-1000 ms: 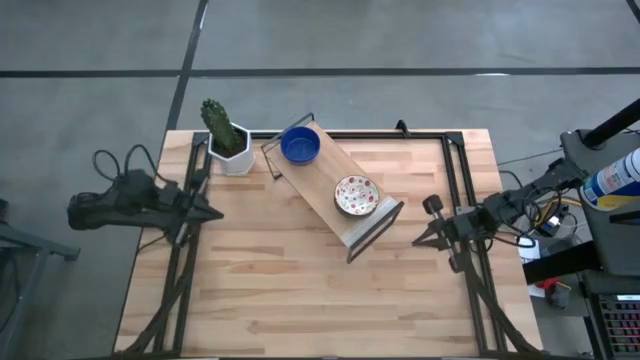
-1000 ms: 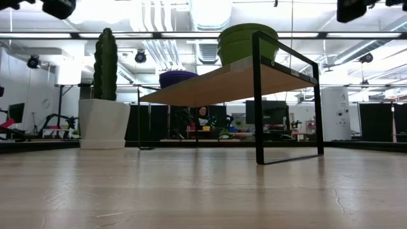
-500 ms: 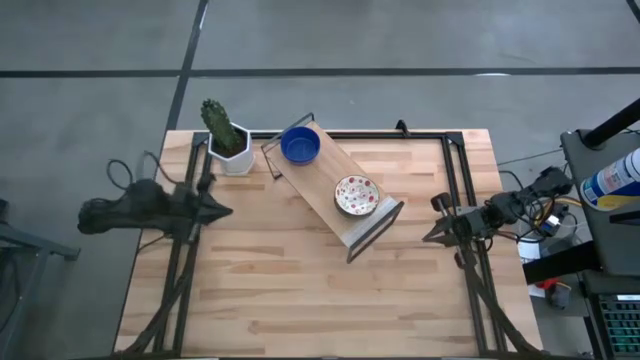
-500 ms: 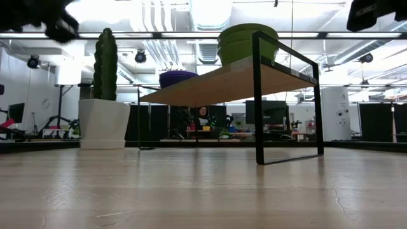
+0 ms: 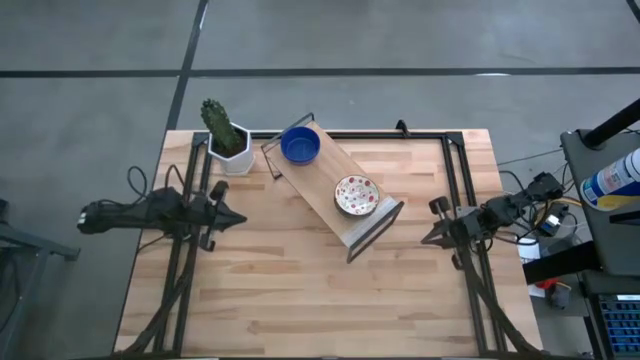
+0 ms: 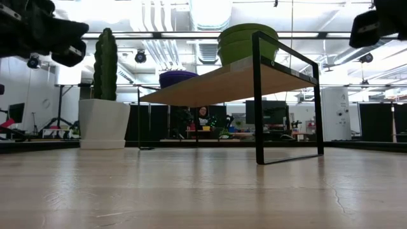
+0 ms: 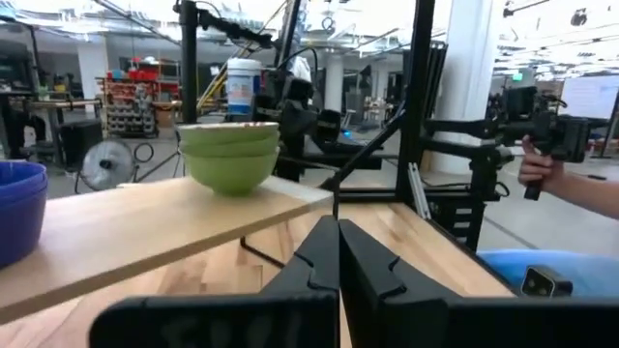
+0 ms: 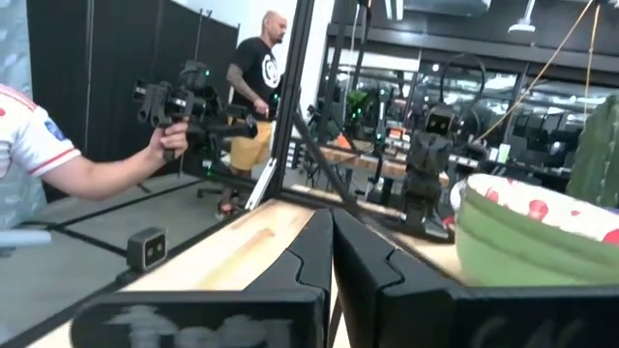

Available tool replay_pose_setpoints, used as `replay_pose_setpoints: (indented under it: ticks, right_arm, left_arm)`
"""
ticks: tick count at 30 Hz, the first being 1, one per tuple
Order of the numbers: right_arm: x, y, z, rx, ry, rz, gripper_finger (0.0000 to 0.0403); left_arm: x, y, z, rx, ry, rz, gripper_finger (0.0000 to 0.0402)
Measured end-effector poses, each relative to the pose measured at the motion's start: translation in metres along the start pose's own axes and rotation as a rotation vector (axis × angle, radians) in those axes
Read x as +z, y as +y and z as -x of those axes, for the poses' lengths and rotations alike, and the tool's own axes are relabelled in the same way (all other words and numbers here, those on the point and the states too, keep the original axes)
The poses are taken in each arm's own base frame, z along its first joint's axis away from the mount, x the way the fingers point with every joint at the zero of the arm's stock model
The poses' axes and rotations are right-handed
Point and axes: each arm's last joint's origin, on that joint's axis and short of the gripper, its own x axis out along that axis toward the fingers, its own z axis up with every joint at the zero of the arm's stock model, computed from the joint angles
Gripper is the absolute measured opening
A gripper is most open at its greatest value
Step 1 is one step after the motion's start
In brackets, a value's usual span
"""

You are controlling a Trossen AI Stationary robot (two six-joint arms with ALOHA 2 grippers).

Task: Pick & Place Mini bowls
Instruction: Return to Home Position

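Note:
A wooden shelf on a black frame (image 5: 335, 190) stands slantwise at the table's middle. A stack of cobalt blue mini bowls (image 5: 299, 146) rests on its far end, and a stack of cream speckled mini bowls (image 5: 356, 195), green outside (image 6: 248, 39), rests on its near end. My left gripper (image 5: 240, 218) hovers left of the shelf, shut and empty, pointing at it; its wrist view shows the closed fingers (image 7: 338, 237). My right gripper (image 5: 422, 238) hovers right of the shelf, shut and empty, as its wrist view shows (image 8: 332, 227).
A white pot with a cactus (image 5: 228, 142) stands at the far left, beside the shelf's blue-bowl end. Black frame rails (image 5: 185, 260) run along both table sides. People with hand-held devices (image 8: 184, 101) stand beyond the table. Bare wood lies in front of the shelf.
My left gripper has come down and moved toward the table's right edge, closer to the shelf. My right gripper has come down a little. The bowls and the shelf have stayed still.

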Motion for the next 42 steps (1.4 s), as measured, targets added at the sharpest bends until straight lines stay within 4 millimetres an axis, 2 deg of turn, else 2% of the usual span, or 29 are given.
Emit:
replay_pose_setpoints:
  ticks: [6,9,13,22,33,42]
  right_arm:
    - [-0.020,0.003,-0.002,0.011,0.070,-0.020,0.0009]
    - [-0.023,0.004,-0.001,0.014,0.097,-0.052,0.0009]
    - [-0.023,0.004,-0.001,0.015,0.105,-0.057,0.0009]
    - [-0.024,0.004,-0.001,0.024,0.105,0.099,0.0009]
    - [-0.024,0.004,-0.001,0.019,0.107,0.011,0.0009]
    - [-0.024,0.004,-0.001,0.019,0.106,0.005,0.0009]
  left_arm:
    - [-0.018,0.000,-0.002,-0.027,0.052,0.007,0.0000]
    - [-0.024,0.001,-0.003,-0.025,0.057,0.009,0.0000]
    - [-0.024,0.001,-0.003,-0.024,0.057,0.003,0.0000]
    - [-0.025,0.001,-0.004,-0.020,0.067,0.018,0.0000]
    - [-0.026,0.001,-0.004,-0.021,0.067,0.020,0.0000]
    - [-0.026,0.001,-0.004,-0.022,0.068,0.020,0.0000]
